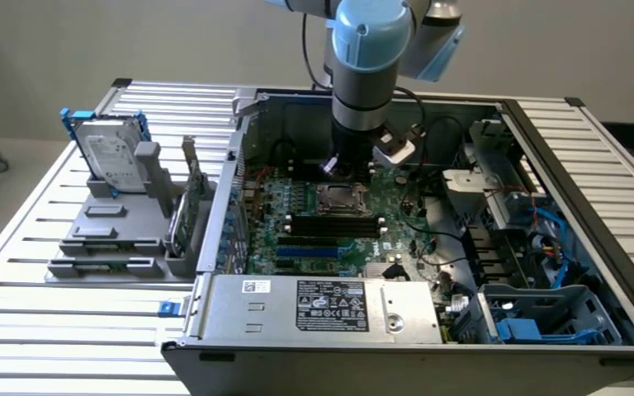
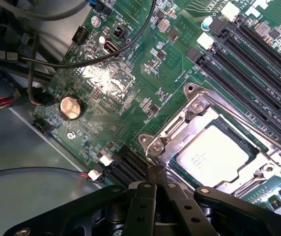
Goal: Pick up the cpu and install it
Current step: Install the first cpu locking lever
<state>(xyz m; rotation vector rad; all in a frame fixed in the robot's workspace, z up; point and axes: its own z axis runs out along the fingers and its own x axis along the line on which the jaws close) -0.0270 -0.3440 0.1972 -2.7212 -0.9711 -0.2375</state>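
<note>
The cpu [image 2: 214, 153] is being seen already seated in the metal-framed socket [image 2: 258, 125] on the green motherboard [image 2: 130, 98], its pale silvery top lying flat and level with the socket frame closed around it. In the exterior view the same socket [image 1: 342, 196] is being shown just below the arm's wrist, inside the open computer case [image 1: 581, 247]. The gripper [image 2: 155, 184] is being held just beside one corner of the socket, its dark fingers [image 2: 151, 189] drawn together with nothing visible between them; the tool is judged to be clenched and empty. The chip is judged to be light, stiff and thin, with a smooth metal lid that is likely being slippery under hard pads. Its underside and the socket contacts are judged to be fragile, so any hold is best being taken on two opposite edges of the lid, never on the flat face, and with the chip kept level. Black memory slots [image 2: 258, 59] are lying near the socket, and loose cables [image 2: 42, 59] are trailing over the board well apart from it.
</note>
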